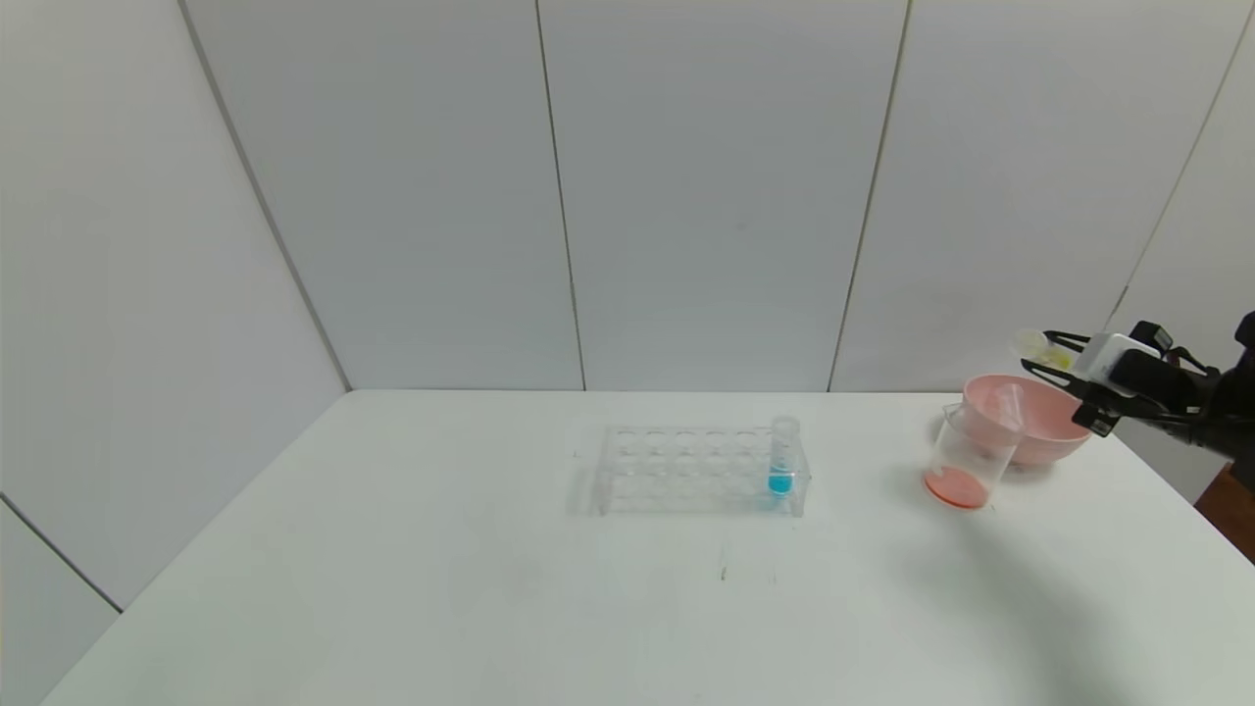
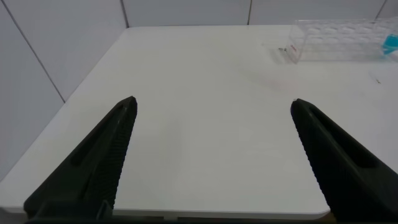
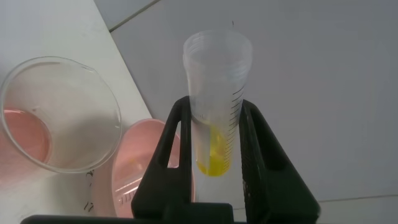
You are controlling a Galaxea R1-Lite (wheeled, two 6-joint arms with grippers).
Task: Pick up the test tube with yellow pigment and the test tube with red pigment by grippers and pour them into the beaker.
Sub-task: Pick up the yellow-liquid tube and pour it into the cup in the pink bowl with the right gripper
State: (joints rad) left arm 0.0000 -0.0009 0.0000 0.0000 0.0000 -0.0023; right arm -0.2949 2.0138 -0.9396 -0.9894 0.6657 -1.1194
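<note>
One tube left to pour: my right pincer (image 3: 214,134) pinches the yellow tube (image 3: 216,106), tilted above the pink bowl (image 1: 1039,431) | tip slowly over the beaker (image 1: 971,459), already red-orange | bowl crowds it; rack (image 1: 701,471) with blue tube (image 1: 782,456) well apart | left pincer (image 2: 211,155) spread over worktop (image 1: 490,588).

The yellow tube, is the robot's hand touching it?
Touching. The right wrist view shows the right hand squeezing the yellow tube between both fingers.
</note>
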